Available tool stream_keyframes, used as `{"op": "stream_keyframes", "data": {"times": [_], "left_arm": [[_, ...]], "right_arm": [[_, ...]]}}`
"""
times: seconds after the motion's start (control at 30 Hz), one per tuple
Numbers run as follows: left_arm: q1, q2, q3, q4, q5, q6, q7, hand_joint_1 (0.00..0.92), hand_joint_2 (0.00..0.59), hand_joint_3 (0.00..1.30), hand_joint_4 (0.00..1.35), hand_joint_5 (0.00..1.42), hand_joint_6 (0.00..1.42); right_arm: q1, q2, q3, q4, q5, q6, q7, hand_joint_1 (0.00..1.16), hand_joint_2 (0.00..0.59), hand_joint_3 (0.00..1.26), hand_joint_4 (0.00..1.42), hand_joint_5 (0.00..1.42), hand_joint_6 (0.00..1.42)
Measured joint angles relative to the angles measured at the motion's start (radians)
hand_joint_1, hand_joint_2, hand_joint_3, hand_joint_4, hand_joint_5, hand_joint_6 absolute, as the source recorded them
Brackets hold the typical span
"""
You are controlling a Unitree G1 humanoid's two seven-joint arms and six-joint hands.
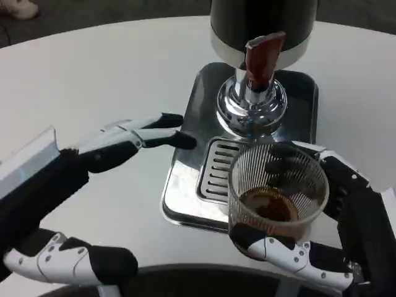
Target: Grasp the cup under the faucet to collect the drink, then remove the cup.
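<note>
A clear ribbed cup (277,185) with brown drink at its bottom is held up in the air, just in front of the chrome faucet (252,102). My right hand (309,241) grips the cup, with fingers wrapped around its near base and its far side. The faucet's red-brown lever (263,57) sticks out from the dark dispenser (263,21). My left hand (133,141) hovers over the table to the left of the tray with its fingers stretched toward it, holding nothing.
The steel drip tray (185,198) sits on the white round table (111,80). The table's near edge curves along the bottom of the picture. The dispenser body stands tall at the back centre.
</note>
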Motion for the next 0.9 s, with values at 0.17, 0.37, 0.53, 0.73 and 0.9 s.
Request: {"op": "stream_keyframes", "data": {"times": [0.17, 0.37, 0.53, 0.73, 0.9], "left_arm": [[0.052, 0.000, 0.035, -0.013, -0.001, -0.041, -0.002, 0.000, 0.056, 0.24, 0.09, 0.16, 0.08], [0.090, 0.000, 0.067, -0.013, 0.000, -0.107, -0.002, 0.000, 0.055, 0.24, 0.10, 0.16, 0.08], [0.108, 0.000, 0.072, -0.008, 0.002, -0.195, -0.006, 0.000, 0.061, 0.21, 0.09, 0.17, 0.06], [0.128, 0.012, 0.073, 0.027, 0.005, -0.310, -0.019, 0.000, 0.064, 0.10, 0.00, 0.07, 0.00], [0.155, 0.041, 0.073, 0.061, 0.005, -0.400, -0.039, 0.000, 0.068, 0.05, 0.00, 0.02, 0.00]], "right_arm": [[0.028, -0.009, 0.008, -0.043, 0.006, 0.015, 0.026, 1.01, 0.136, 0.70, 0.78, 0.90, 0.82], [0.065, -0.020, 0.014, -0.096, 0.010, 0.029, 0.052, 1.01, 0.135, 0.70, 0.78, 0.90, 0.83], [0.096, -0.031, 0.013, -0.140, 0.020, 0.045, 0.075, 1.01, 0.136, 0.71, 0.78, 0.90, 0.82], [0.119, -0.056, 0.008, -0.189, 0.044, 0.067, 0.099, 1.02, 0.137, 0.71, 0.78, 0.90, 0.82], [0.133, -0.070, 0.000, -0.233, 0.066, 0.100, 0.123, 1.01, 0.135, 0.71, 0.78, 0.90, 0.82]]}}
